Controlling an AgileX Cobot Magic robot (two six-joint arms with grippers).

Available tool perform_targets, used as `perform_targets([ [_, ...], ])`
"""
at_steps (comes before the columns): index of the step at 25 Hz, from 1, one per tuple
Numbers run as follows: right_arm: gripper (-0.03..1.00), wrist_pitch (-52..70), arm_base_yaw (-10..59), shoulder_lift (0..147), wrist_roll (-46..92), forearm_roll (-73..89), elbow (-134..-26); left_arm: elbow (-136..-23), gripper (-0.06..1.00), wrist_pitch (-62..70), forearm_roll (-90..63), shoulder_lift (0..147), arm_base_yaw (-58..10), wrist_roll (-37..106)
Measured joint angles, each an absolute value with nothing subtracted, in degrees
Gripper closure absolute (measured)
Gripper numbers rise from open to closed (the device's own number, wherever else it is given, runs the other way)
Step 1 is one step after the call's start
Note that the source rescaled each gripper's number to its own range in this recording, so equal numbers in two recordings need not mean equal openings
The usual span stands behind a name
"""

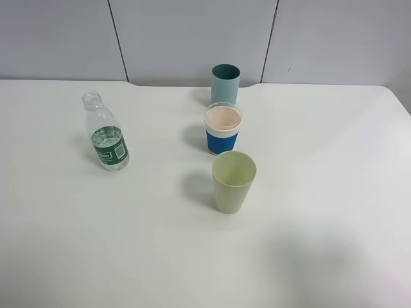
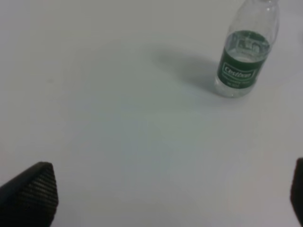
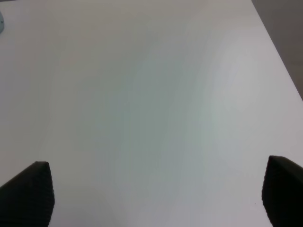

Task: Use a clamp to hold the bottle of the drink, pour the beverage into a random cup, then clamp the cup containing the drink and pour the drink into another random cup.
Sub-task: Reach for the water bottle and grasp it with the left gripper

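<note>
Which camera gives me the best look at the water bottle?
The exterior high view: the bottle stands whole there, open neck to base, upright. The left wrist view is closer but crops the neck at the frame edge. The right wrist view does not show it at all.

Green-labelled bottle [image 1: 106,138], blue-banded cup [image 1: 223,131]

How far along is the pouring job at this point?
Done: nothing visibly. The bottle stands upright on the table, water inside; the blue-banded cup and pale green cup look empty. In hand: nothing, both arms' jaws open over bare table. Remaining: grasp bottle, both pours.
</note>
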State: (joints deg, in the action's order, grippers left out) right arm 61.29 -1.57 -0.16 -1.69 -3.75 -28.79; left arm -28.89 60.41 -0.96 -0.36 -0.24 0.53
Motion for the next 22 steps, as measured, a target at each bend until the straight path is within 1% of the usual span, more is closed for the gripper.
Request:
perform_targets([
  [22, 0.36, 61.3, -1.6, -0.2, -1.7, -3.7, -28.8, -28.9, -0.06, 60.4, -1.0, -0.4, -0.2, 0.5],
])
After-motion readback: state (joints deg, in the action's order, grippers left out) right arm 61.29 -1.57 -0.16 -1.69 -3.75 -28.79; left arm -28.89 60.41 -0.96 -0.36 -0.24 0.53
